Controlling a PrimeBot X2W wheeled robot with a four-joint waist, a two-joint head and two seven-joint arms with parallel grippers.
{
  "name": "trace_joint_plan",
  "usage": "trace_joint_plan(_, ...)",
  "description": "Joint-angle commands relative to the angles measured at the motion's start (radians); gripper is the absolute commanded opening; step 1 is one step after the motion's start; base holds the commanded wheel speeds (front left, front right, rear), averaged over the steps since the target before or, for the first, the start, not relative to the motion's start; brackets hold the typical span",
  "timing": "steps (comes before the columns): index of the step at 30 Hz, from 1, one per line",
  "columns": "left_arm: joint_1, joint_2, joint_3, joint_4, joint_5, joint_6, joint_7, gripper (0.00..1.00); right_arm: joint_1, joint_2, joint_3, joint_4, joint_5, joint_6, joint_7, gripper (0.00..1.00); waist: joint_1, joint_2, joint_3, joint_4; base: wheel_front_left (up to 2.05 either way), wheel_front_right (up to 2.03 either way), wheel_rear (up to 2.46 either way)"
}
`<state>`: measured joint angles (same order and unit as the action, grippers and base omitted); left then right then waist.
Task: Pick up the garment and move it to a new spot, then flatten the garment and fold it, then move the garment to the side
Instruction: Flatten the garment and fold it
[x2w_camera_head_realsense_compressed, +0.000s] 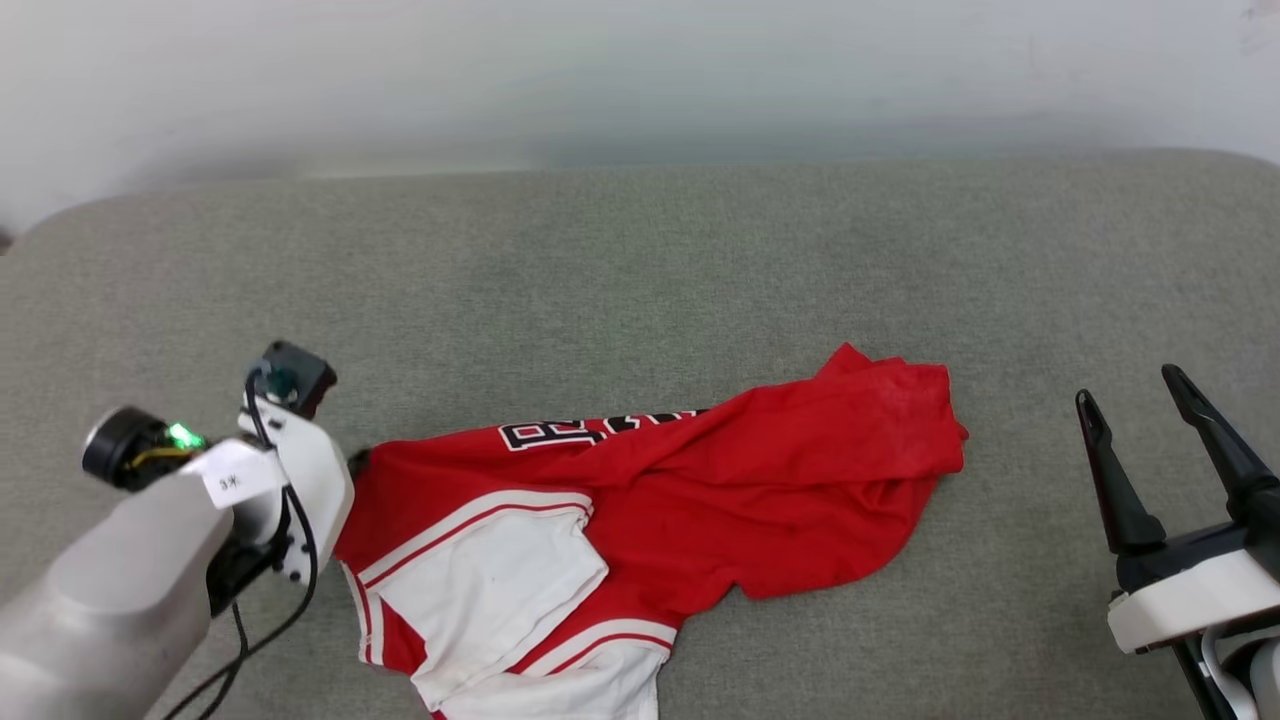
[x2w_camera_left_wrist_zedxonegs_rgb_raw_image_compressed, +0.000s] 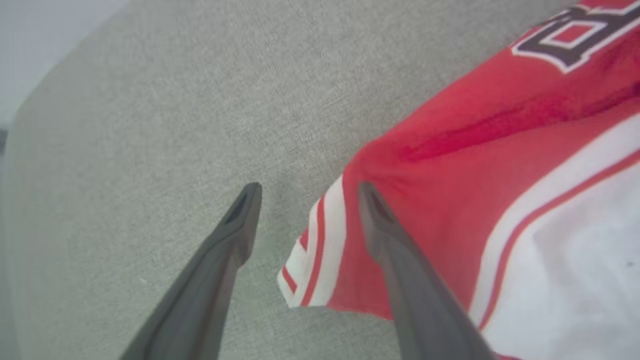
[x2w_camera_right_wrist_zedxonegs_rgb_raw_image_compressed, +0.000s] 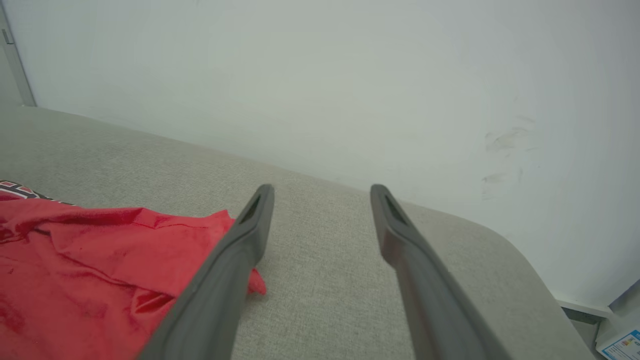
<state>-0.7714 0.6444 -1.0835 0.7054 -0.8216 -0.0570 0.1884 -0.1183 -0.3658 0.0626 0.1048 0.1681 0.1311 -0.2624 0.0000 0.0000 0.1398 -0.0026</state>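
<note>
Lying rumpled on the grey woven worktop (x2w_camera_head_realsense_compressed: 640, 260), the garment (x2w_camera_head_realsense_compressed: 700, 480) is showing thin red cloth heaped in soft folds, with a white sleeve (x2w_camera_head_realsense_compressed: 500, 570) edged in red-and-white stripes at its near left end. Dark block characters (x2w_camera_head_realsense_compressed: 560, 432) outlined in white are peeking out along its far edge, but a fold is covering their lower half, so they are not readable. A small white label (x2w_camera_head_realsense_compressed: 232, 482) is sticking to the pale forearm left of the garment; its small print begins with a 3.

The left wrist view is giving what the head view is hiding: the left gripper (x2w_camera_left_wrist_zedxonegs_rgb_raw_image_compressed: 305, 192) is hovering at the garment's left edge with its fingers (x2w_camera_left_wrist_zedxonegs_rgb_raw_image_compressed: 230, 240) spread wide and gripping nothing, a striped trim corner (x2w_camera_left_wrist_zedxonegs_rgb_raw_image_compressed: 320, 245) lying between them.

The right gripper (x2w_camera_head_realsense_compressed: 1128, 390) is waiting well right of the garment, its tapered dark fingers (x2w_camera_right_wrist_zedxonegs_rgb_raw_image_compressed: 240, 240) likewise parted wide and empty. Its wrist view is adding a scuffed pale wall (x2w_camera_right_wrist_zedxonegs_rgb_raw_image_compressed: 320, 75) beyond the garment.
</note>
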Motion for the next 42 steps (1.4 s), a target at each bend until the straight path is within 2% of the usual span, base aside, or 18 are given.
trace_joint_plan(1,-0.04,0.002,0.009,-0.012,0.015,-0.006,-0.022,1.0,0.016,0.004,-0.006,-0.005,0.008,-0.001,-0.003,1.0,0.0,0.0,-0.019,0.014,0.0,0.0,0.0)
trace_joint_plan(3,-0.068,0.007,0.013,-0.041,0.016,-0.015,-0.026,1.0,0.023,0.008,-0.01,-0.011,0.006,-0.001,-0.003,1.0,0.0,0.0,-0.03,0.021,0.0,0.0,0.0)
trace_joint_plan(6,-0.091,0.009,0.023,-0.123,-0.022,-0.033,0.024,1.0,0.037,0.012,-0.012,-0.02,0.002,-0.001,-0.003,1.0,0.0,0.0,-0.044,0.03,0.0,0.0,0.0)
trace_joint_plan(14,-0.115,0.054,-0.06,-0.4,-0.11,-0.065,0.317,1.0,0.037,0.012,-0.01,-0.038,-0.005,-0.001,-0.003,1.0,0.0,0.0,-0.043,0.032,0.0,0.0,0.0)
trace_joint_plan(19,-0.09,0.054,-0.138,-0.524,-0.139,-0.07,0.454,1.0,0.018,0.007,-0.001,-0.044,-0.005,-0.001,-0.003,1.0,0.0,0.0,-0.025,0.02,0.0,0.0,0.0)
trace_joint_plan(25,-0.039,0.037,-0.186,-0.554,-0.121,-0.072,0.541,1.0,-0.003,0.007,0.009,-0.048,-0.006,-0.001,-0.003,1.0,0.0,0.0,0.008,-0.008,0.0,0.0,0.0)
trace_joint_plan(34,0.073,-0.001,-0.207,-0.475,-0.063,-0.073,0.605,1.0,-0.032,0.019,0.016,-0.04,-0.009,-0.001,-0.003,1.0,0.0,0.0,0.045,-0.038,0.0,0.0,0.0)
trace_joint_plan(35,0.08,-0.005,-0.209,-0.472,-0.053,-0.073,0.602,0.39,-0.032,0.021,0.016,-0.038,-0.009,-0.001,-0.003,1.0,0.0,0.0,0.044,-0.039,0.0,0.0,0.0)
trace_joint_plan(36,0.08,-0.005,-0.209,-0.472,-0.053,-0.073,0.602,0.39,-0.032,0.021,0.016,-0.038,-0.009,-0.001,-0.003,1.0,0.0,0.0,0.044,-0.039,0.0,0.0,0.0)
trace_joint_plan(37,0.087,-0.01,-0.209,-0.469,-0.059,-0.073,0.593,0.0,-0.031,0.021,0.013,-0.036,-0.011,-0.001,-0.003,1.0,0.0,0.0,0.041,-0.037,0.0,0.0,0.0)
trace_joint_plan(40,0.069,-0.016,-0.207,-0.484,-0.068,-0.073,0.575,0.0,-0.019,0.023,0.005,-0.032,-0.014,-0.001,-0.003,1.0,0.0,0.0,0.028,-0.029,0.0,0.0,0.0)
trace_joint_plan(42,0.019,-0.007,-0.199,-0.535,-0.082,-0.073,0.526,0.0,-0.007,0.027,0.002,-0.031,-0.015,-0.001,-0.003,1.0,0.0,0.0,0.005,-0.015,0.0,0.0,0.0)
